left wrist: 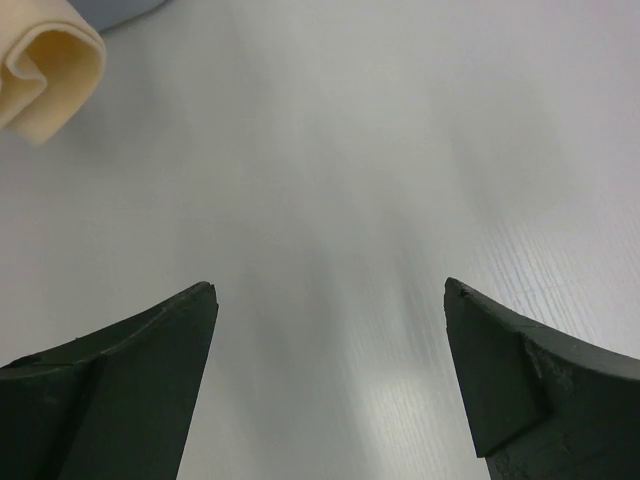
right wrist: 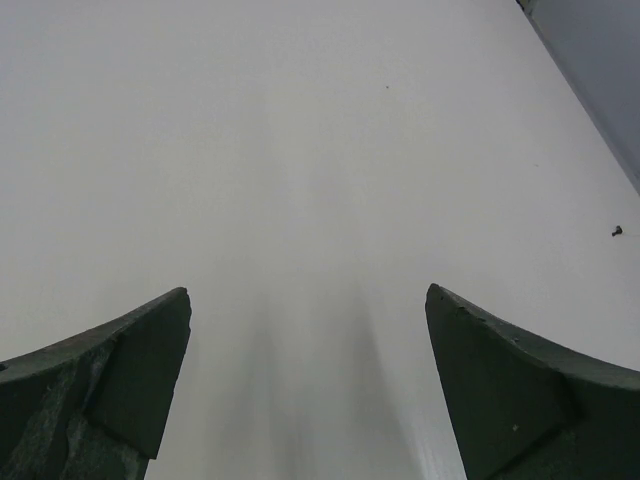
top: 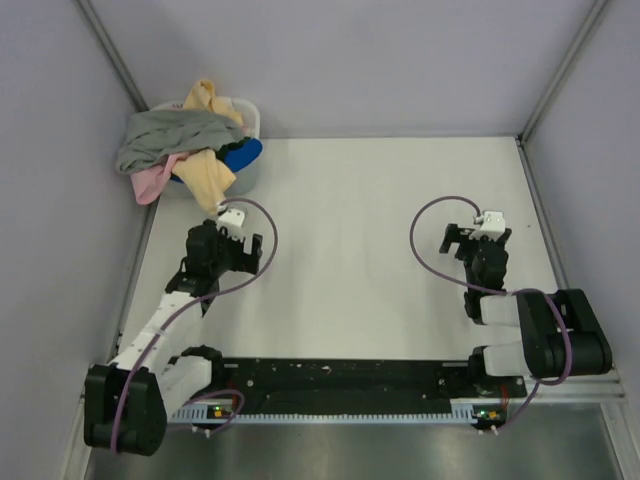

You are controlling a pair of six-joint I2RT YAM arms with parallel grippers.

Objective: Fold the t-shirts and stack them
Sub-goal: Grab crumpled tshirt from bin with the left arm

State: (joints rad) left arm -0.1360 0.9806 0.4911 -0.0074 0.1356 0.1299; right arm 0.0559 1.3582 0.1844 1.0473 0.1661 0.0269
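Several t-shirts are heaped in and over a small white basket (top: pixel 250 118) at the table's far left corner: a grey one (top: pixel 170 138) on top, a pink one (top: pixel 152 183), a pale yellow one (top: pixel 208 175) hanging down the front, and a blue one (top: pixel 243 155). My left gripper (top: pixel 240 238) is open and empty, just in front of the yellow shirt's hanging end, which shows at the top left of the left wrist view (left wrist: pixel 45 65). My right gripper (top: pixel 478 238) is open and empty over bare table on the right.
The white table (top: pixel 360 250) is walled on the left, back and right. A small dark speck (right wrist: pixel 617 231) lies on the table near the right wall.
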